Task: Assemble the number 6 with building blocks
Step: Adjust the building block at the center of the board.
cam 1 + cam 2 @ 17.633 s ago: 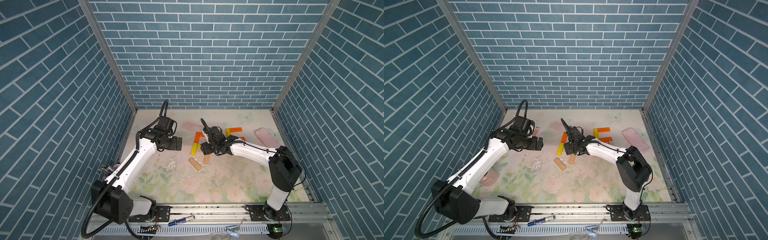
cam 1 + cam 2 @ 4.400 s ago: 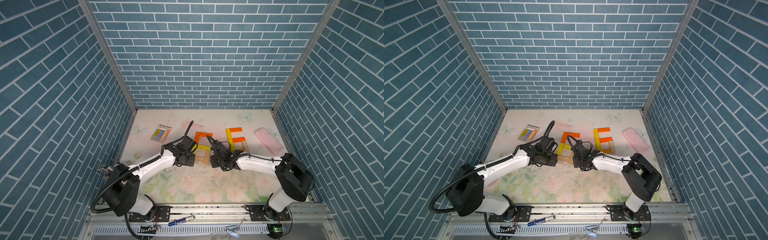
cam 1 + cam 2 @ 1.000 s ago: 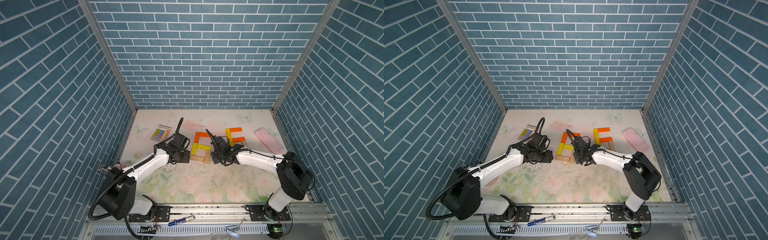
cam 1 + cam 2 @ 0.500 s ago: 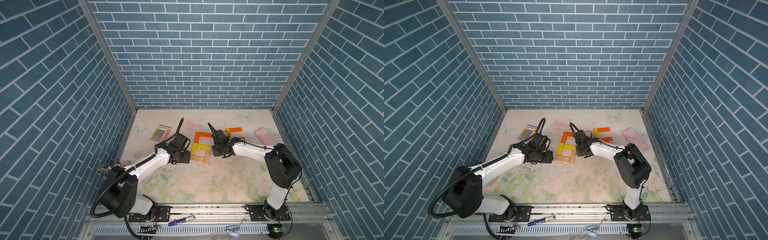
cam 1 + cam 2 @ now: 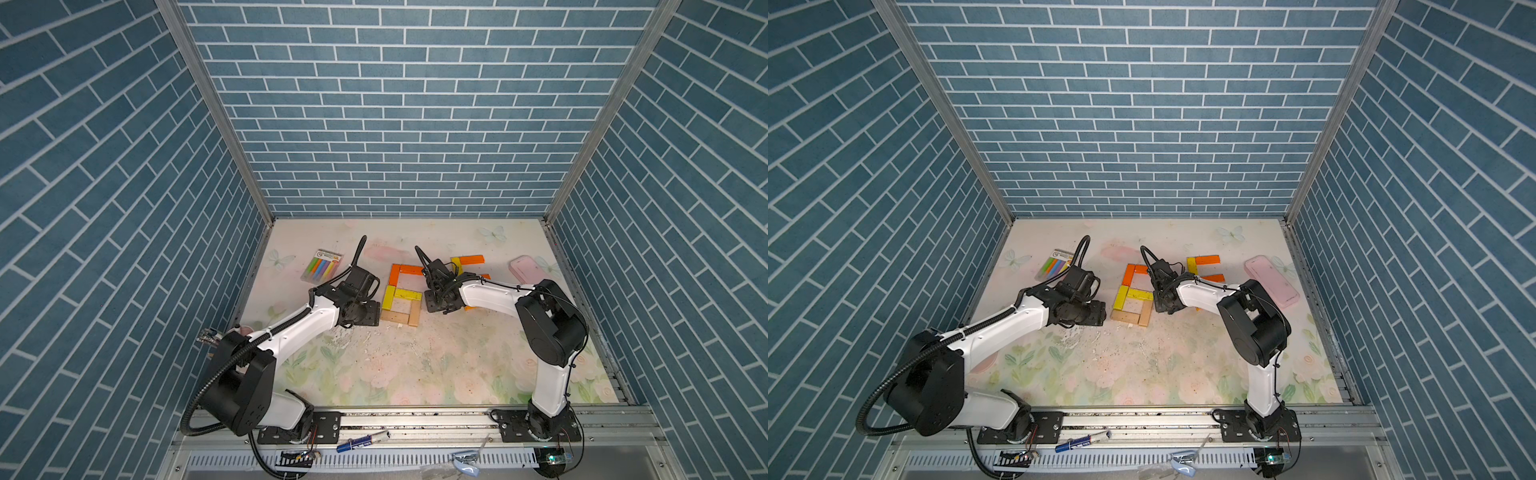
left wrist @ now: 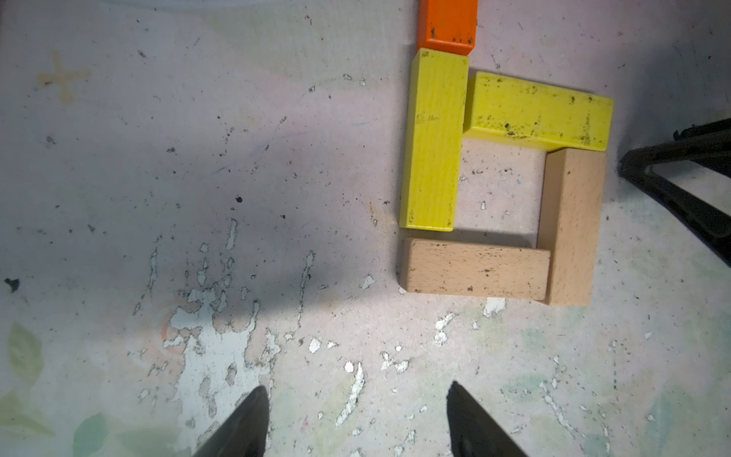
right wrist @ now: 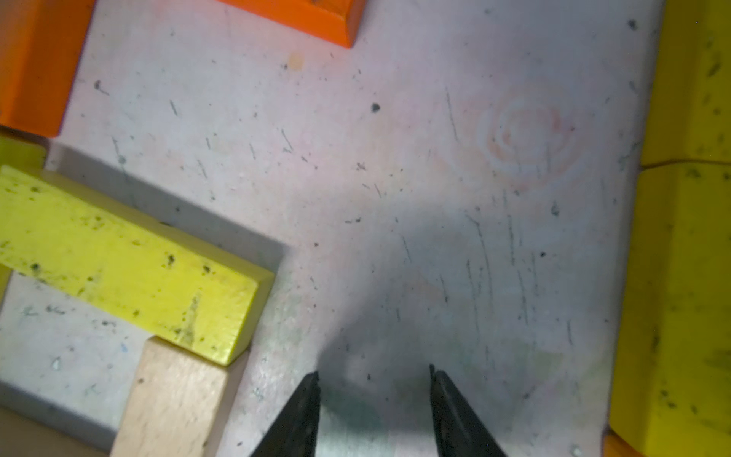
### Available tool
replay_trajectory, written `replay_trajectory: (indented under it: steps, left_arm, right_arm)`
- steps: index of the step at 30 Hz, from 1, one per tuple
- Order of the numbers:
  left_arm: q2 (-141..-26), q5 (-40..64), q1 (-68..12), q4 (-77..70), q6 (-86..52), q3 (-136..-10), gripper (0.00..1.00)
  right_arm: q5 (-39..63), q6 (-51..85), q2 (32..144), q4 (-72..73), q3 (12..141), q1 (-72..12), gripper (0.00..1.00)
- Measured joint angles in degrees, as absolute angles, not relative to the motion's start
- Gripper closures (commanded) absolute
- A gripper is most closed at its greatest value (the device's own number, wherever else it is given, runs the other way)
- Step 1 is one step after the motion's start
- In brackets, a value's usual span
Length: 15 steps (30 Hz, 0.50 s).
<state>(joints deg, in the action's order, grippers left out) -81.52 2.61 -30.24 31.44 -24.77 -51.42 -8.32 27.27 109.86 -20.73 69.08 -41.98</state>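
Building blocks point(image 5: 406, 294) butted edge-to-edge so the 6 reads closed; left hand point(image 6: 355, 389) and right hand point(image 7: 374, 372) flank it, part-open, empty.

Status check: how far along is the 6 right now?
Done: six building blocks lie as a 6, orange top, yellow middle, tan loop closed. In hand: nothing; left gripper and right gripper stand open and empty beside it. Left: perhaps squaring the slightly tilted yellow bar.

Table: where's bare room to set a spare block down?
Bare: front middle of the table, between the block six and the front rail; also the strip under the back wall. Crowded: mid-table, left gripper and right gripper flanking the six, spare blocks, pink case, stick pack.
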Motion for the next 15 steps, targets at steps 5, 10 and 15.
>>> replay_trajectory:
  steps: [5, 10, 15]
  left_arm:
    - [-81.52, 2.61, -30.11, 31.44, -24.73, -51.42, 0.26]
    - [-81.52, 2.61, -29.91, 31.44, -24.62, -51.42, 0.26]
    - [-81.52, 2.61, -29.87, 31.44, -24.60, -51.42, 0.26]
  right_arm:
    - [-8.10, 27.29, 111.37, -20.43, 70.96, -41.98, 0.45]
    - [-8.10, 27.27, 111.96, -20.14, 71.68, -41.93, 0.42]
    - [-8.10, 27.27, 111.98, -20.08, 71.72, -41.93, 0.40]
